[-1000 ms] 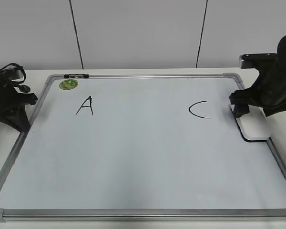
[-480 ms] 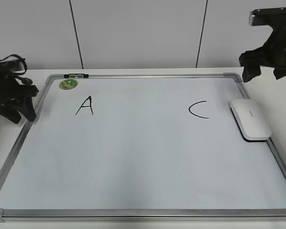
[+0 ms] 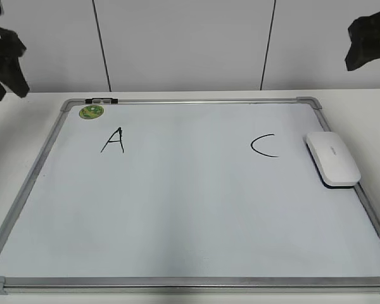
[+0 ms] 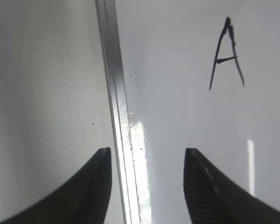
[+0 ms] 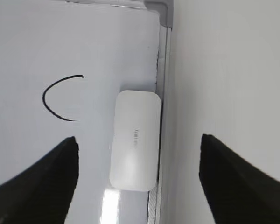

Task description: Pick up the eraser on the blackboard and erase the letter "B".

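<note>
While raised apart and empty, both claws, eraser (image 3: 332, 158) beside blackboard (image 3: 177, 221) frame.

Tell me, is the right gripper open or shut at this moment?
Open. In the right wrist view the right gripper shows its two dark fingers wide apart, holding nothing, with the eraser lying below.

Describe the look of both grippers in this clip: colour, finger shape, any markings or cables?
Both are matte black. The left gripper and right gripper each show two smooth, curved fingers tapering to blunt tips. No markings, labels or cables are visible. In the exterior view they appear only as dark, angular silhouettes at the upper corners.
</note>
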{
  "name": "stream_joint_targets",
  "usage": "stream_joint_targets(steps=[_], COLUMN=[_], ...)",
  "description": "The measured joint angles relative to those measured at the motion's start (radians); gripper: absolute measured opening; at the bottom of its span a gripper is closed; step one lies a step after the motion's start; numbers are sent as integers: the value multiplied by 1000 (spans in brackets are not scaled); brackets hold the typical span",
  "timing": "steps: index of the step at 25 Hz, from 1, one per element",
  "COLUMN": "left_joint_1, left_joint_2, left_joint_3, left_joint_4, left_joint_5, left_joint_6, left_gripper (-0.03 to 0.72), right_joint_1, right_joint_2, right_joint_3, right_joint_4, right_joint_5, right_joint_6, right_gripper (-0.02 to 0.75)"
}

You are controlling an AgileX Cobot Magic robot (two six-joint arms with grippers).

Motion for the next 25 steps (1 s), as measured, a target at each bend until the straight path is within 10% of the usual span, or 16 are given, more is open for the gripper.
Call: stream_joint_targets(steps=[25], left_joint_1=[-74], left_joint_2=[-1148], left_joint_3=[701], left_joint_4=[26], left_joint_5=[40], left_joint_6=[-37], left_gripper=[372], right_joint_1=[0], right_joint_2=[-794], right_joint_3=[420], right_joint_4=[82], right_joint_5=[188], right_joint_6=[-57], right_gripper=[593])
